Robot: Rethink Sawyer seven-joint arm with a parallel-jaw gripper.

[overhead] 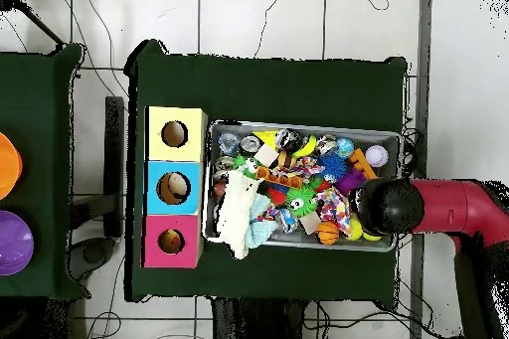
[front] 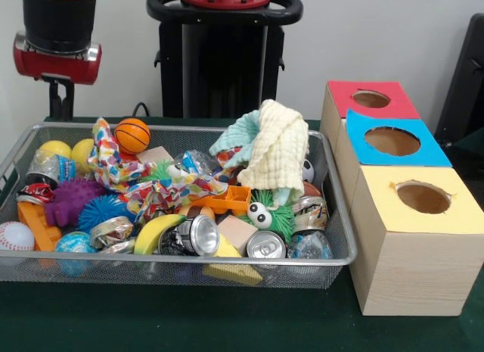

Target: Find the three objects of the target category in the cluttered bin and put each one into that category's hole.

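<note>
The wire mesh bin (front: 227,260) sits on the green table, full of clutter; it also shows in the overhead view (overhead: 303,126). A pale yellow waffle cloth (front: 277,151) lies heaped on top at the bin's far right, over a mint green cloth (front: 236,134). In the overhead view the pale cloth (overhead: 237,218) and the mint cloth (overhead: 264,232) hang over the rim near the boxes. A third, patterned cloth can be told apart. The red-topped hole (front: 370,99) (overhead: 171,242) is on the farthest box. My gripper (front: 57,101) hangs above the bin's far left corner, away from the cloths, holding nothing that shows.
Blue-topped hole (front: 392,141) and yellow-topped hole (front: 423,197) are on the nearer boxes. The bin holds an orange basketball (front: 132,134), a purple spiky ball (front: 72,200), crushed cans (front: 266,246), a banana (front: 157,232) and a patterned cloth (front: 162,189). The pedestal (front: 223,49) stands behind.
</note>
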